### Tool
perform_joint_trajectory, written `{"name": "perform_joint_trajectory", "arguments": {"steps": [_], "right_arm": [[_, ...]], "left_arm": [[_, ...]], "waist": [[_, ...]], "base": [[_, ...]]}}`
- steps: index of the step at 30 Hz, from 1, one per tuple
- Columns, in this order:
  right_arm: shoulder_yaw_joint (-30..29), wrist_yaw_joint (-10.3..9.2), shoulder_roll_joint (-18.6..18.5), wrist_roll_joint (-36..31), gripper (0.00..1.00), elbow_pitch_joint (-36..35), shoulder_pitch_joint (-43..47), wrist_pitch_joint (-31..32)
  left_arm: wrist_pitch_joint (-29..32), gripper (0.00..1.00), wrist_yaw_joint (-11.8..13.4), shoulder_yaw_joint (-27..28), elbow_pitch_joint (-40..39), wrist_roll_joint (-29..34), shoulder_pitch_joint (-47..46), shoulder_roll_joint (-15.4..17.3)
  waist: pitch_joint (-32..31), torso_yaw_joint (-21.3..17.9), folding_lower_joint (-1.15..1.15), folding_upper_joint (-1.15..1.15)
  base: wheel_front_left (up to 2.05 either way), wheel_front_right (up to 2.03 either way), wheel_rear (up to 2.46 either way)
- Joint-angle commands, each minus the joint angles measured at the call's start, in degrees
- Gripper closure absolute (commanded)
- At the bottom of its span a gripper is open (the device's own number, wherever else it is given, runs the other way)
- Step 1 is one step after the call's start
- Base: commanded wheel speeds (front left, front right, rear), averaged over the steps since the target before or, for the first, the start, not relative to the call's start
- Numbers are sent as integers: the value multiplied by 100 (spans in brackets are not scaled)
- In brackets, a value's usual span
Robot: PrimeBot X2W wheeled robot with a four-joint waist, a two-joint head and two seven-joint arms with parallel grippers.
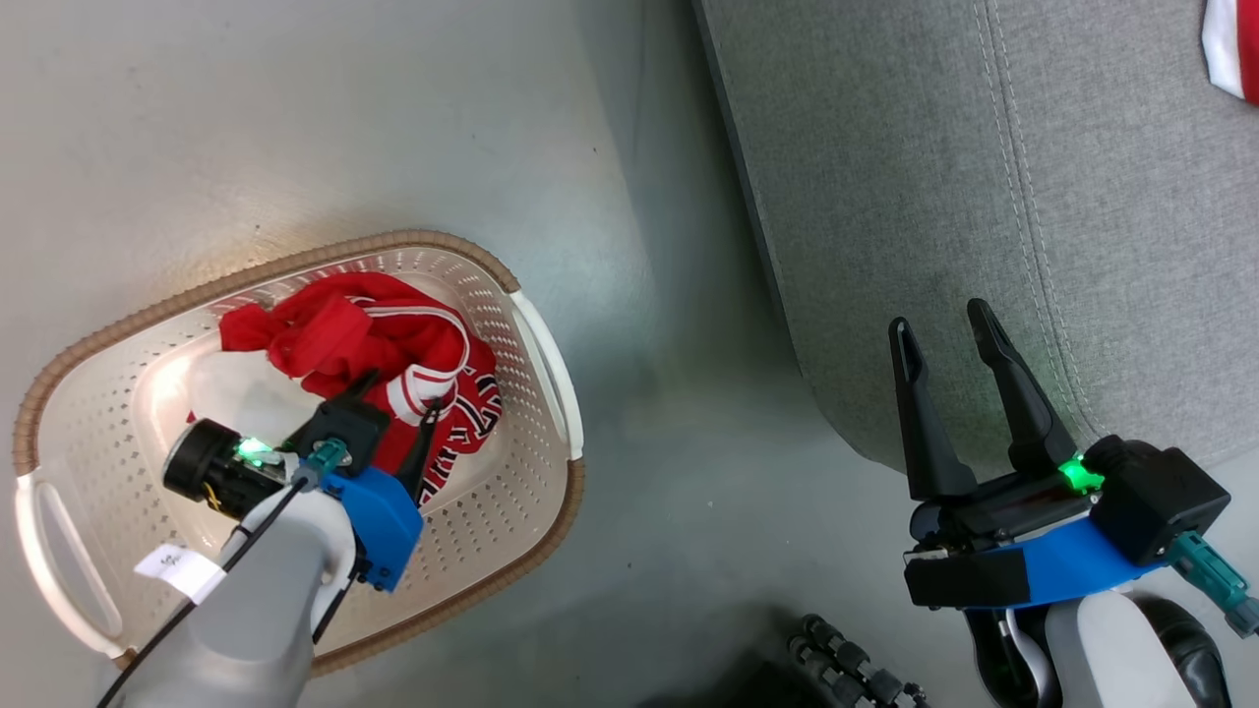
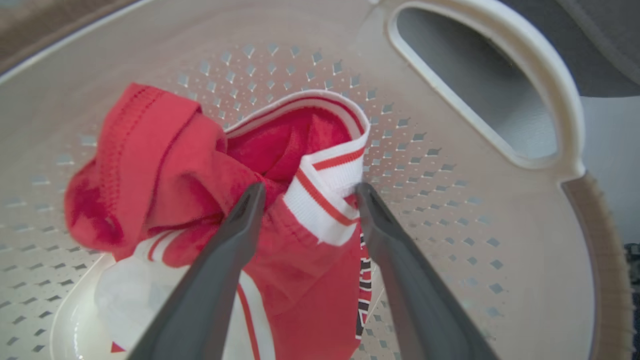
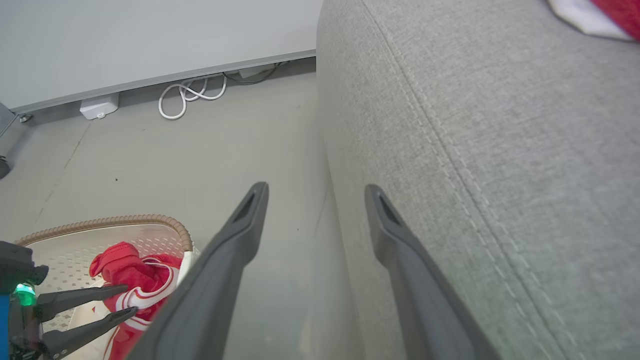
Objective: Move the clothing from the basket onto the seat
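Nothing is coming through clearly enough to be read. Black-and-white lettering is showing on the clothing [image 1: 470, 418] lying in the basket [image 1: 536, 492], but the fabric is folding over it. Only broken strokes are appearing, both in the head view and along the garment's edge in the left wrist view. A small white label [image 1: 180, 568] is sitting on the pale left forearm [image 1: 261, 619], its dark marks being too small to make out.

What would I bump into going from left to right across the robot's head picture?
basket → red clothing lying in it → bare floor → grey seat → red-and-white garment at the far right edge, on the seat.
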Motion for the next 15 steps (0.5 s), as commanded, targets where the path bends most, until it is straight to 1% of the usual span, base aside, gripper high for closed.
{"name": "perform_joint_trajectory", "arguments": {"steps": [1,8,15], "right_arm": [[24,3,5,58,0,-31,-89,-24],[106,3,5,177,0,-84,-140,-23],[186,3,5,260,0,-109,-155,-24]], "left_arm": [[22,0,-1,-51,121,-29,-173,27],[271,0,-1,-157,633,-88,-465,45],[463,0,63,-271,1018,-42,-618,28]], "waist": [[68,-44,-1,0],[265,-162,-1,0],[355,-255,-1,0]], "base": [[0,0,0],[0,0,0],[0,0,0]]}}
